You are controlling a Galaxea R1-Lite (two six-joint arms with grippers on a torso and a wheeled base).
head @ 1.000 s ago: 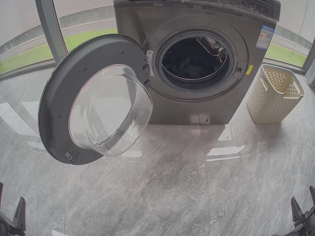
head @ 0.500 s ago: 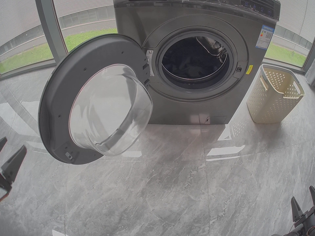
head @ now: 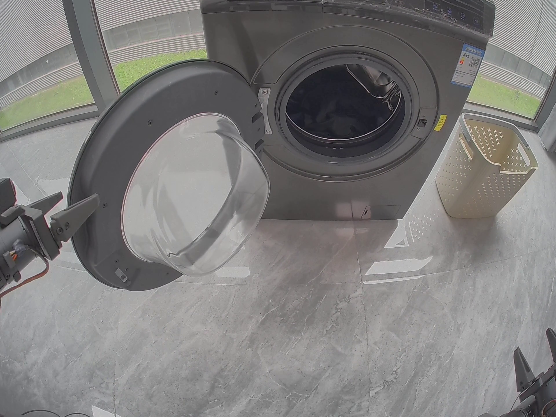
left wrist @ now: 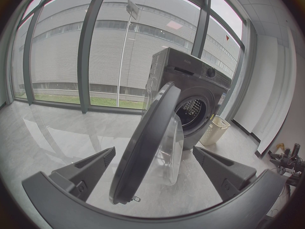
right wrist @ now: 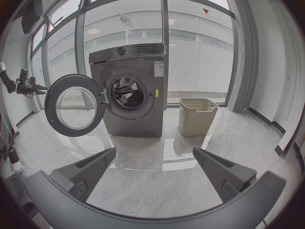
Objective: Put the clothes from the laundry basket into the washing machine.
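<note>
The grey washing machine [head: 347, 198] stands ahead with its round door [head: 145, 123] swung wide open to the left. Dark clothes [head: 336, 117] lie inside the drum; the right wrist view also has these clothes [right wrist: 128, 97]. The cream laundry basket [head: 475, 186] stands on the floor right of the machine, and I see no clothes in it. My left gripper [head: 78, 201] is open at the door's outer left rim. Seen from the left wrist, the door [left wrist: 143, 143] stands edge-on in line with the gap of the left gripper [left wrist: 153, 149]. My right gripper [head: 533, 372] hangs open and empty, low at the right.
Glossy grey floor tiles [head: 324, 331] stretch open between me and the machine. Tall windows with dark frames [head: 87, 36] run behind the machine. A white wall [right wrist: 273, 64] closes the room to the right of the basket [right wrist: 197, 120].
My left arm has moved forward from the bottom left corner to the door's outer rim. The right gripper, door and basket have not moved.
</note>
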